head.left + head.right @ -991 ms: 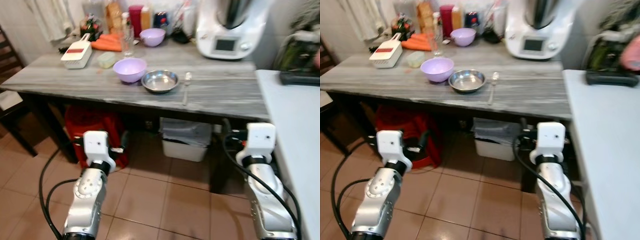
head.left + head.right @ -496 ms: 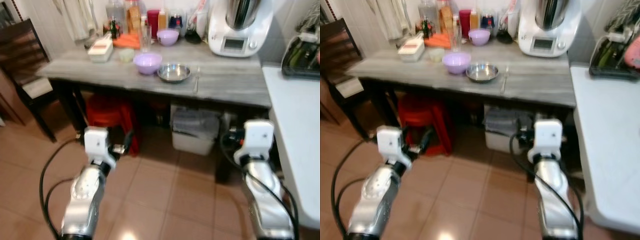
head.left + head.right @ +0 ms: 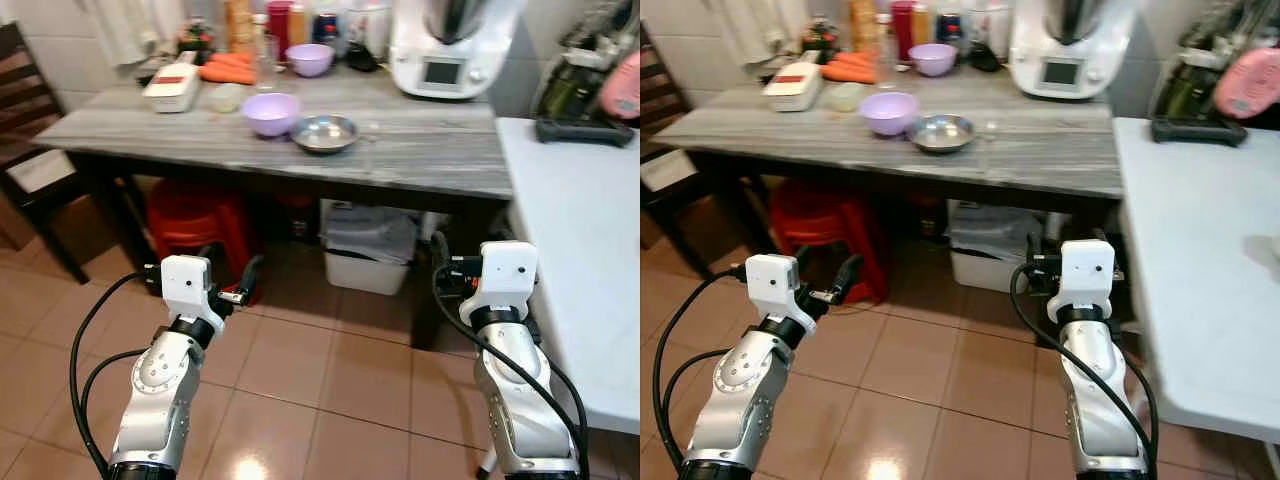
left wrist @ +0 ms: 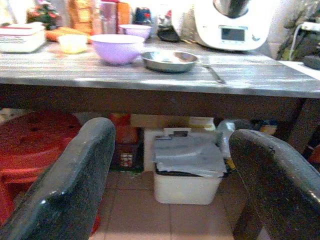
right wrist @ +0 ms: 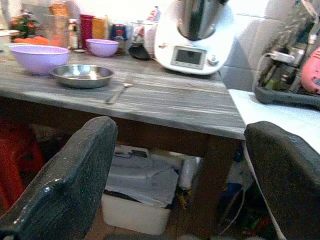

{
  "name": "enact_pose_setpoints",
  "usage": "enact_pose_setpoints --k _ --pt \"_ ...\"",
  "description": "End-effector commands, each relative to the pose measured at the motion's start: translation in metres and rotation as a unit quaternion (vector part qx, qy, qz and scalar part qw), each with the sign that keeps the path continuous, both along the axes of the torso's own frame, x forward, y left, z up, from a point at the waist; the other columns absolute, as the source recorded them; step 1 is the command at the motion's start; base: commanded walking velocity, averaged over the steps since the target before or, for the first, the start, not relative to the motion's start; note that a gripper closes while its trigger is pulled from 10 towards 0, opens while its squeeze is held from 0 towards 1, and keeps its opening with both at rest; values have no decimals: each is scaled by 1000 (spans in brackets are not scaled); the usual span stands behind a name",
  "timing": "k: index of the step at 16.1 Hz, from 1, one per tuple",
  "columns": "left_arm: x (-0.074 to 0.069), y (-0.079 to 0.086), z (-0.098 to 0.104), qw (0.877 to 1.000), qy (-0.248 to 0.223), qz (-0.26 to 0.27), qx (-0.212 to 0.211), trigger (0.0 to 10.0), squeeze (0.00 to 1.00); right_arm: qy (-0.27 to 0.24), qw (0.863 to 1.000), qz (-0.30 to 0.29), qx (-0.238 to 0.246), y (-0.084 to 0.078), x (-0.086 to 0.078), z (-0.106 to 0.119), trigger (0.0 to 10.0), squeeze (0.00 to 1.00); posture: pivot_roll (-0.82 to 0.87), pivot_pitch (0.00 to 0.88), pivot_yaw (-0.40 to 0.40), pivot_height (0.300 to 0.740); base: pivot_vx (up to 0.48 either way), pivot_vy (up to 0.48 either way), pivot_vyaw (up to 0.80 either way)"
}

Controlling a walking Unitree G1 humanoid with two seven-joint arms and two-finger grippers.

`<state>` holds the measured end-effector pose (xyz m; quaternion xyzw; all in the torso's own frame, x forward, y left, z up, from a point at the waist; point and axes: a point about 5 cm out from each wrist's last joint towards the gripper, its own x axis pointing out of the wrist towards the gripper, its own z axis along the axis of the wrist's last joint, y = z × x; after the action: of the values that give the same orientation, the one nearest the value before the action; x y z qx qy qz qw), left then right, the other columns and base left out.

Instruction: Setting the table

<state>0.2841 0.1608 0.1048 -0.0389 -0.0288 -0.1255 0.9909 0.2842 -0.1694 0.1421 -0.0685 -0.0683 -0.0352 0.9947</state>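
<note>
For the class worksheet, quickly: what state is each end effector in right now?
Left end effector: open, holding nothing, low in front of the table.
Right end effector: open, holding nothing.

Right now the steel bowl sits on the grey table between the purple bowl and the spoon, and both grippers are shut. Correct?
Not quite. The steel bowl does sit on the grey table between the purple bowl and the spoon, but the left gripper and right gripper are open, as both wrist views show.
</note>
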Motion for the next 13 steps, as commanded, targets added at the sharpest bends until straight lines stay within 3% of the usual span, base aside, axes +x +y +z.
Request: enact_pose_setpoints --k 1,9,13 --pt "0 -3 3 1000 -5 -7 -3 10000 0 -1 1000 -6 -2 -3 1 1 10000 0 -45 49 35 740 0 -480 0" --pt "0 -5 3 1000 -4 -19 -5 10000 0 -5 1000 -9 9 -3 1 2 10000 0 -45 52 40 740 0 -480 0" --pt "0 -6 3 1000 -3 -23 -6 10000 0 -5 1000 -8 6 -2 1 2 10000 0 -45 52 40 740 0 -356 -600"
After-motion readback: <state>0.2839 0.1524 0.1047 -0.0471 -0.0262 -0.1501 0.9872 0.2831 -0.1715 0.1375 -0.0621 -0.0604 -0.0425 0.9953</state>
